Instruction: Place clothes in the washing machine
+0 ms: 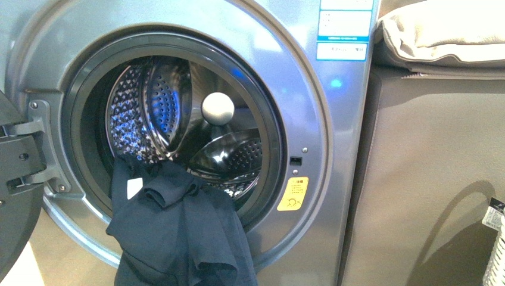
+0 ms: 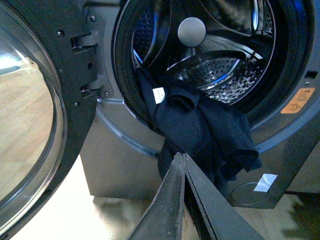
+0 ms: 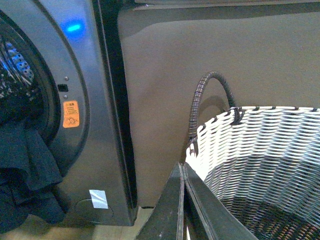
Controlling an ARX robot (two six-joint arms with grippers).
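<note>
The navy clothes [image 1: 178,232] hang limp over the lower rim of the washing machine [image 1: 333,149], partly inside the steel drum [image 1: 149,107], mostly drooping outside; a small white tag shows. The garment also shows in the left wrist view [image 2: 200,130] and at the edge of the right wrist view [image 3: 25,170]. My left gripper [image 2: 183,156] is shut and empty, just below the hanging cloth. My right gripper [image 3: 182,165] is shut and empty, beside a white woven basket [image 3: 260,155]. Neither gripper shows in the front view.
The machine's round door [image 2: 30,115] stands open at the left on its hinge [image 1: 36,143]. A grey-beige cabinet [image 1: 429,179] with beige cushions [image 1: 440,30] on top stands right of the machine. The basket has a dark handle [image 3: 205,100] and sits by the cabinet.
</note>
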